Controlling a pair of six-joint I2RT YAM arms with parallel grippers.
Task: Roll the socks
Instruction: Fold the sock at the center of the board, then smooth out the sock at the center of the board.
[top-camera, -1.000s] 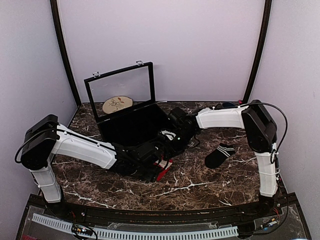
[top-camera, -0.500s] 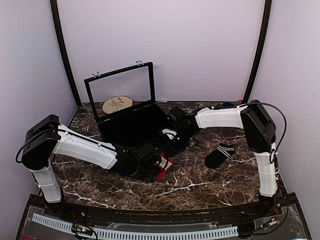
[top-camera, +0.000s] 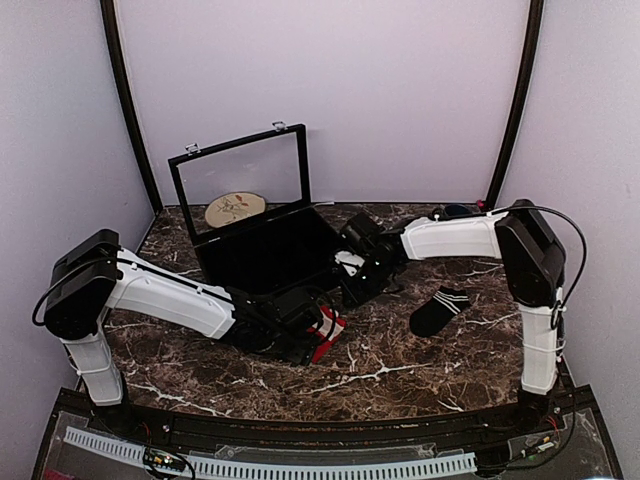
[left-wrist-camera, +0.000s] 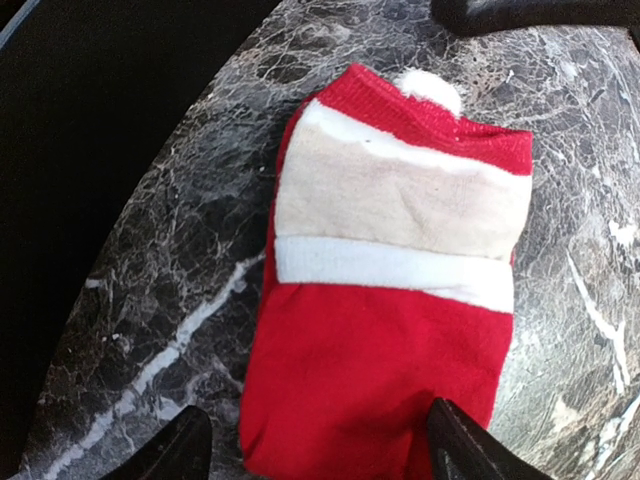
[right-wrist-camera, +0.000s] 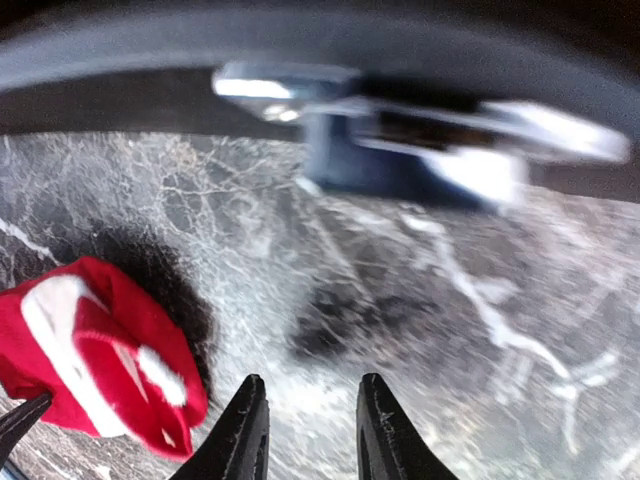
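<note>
The red sock (left-wrist-camera: 390, 330) lies folded on the marble, its white band and beige face patch on top. My left gripper (left-wrist-camera: 320, 450) is open and straddles its near end: the left fingertip (left-wrist-camera: 185, 448) rests on bare marble, the right fingertip (left-wrist-camera: 462, 450) at the sock's corner. From above, the red sock (top-camera: 326, 328) sits at the left gripper's tip. My right gripper (right-wrist-camera: 310, 430) is open with nothing between its fingers, hovering over marble just right of the red sock (right-wrist-camera: 100, 350). The black striped sock (top-camera: 438, 310) lies flat, apart on the right.
An open black case (top-camera: 265, 250) with a raised glass lid (top-camera: 240, 185) stands behind the grippers; its rim and metal latch (right-wrist-camera: 400, 130) fill the top of the right wrist view. A round wooden disc (top-camera: 235, 208) lies behind the lid.
My right gripper has drawn back to the right, away from the red sock, and its jaws have widened a little. The red sock still sits as before at the left gripper.
</note>
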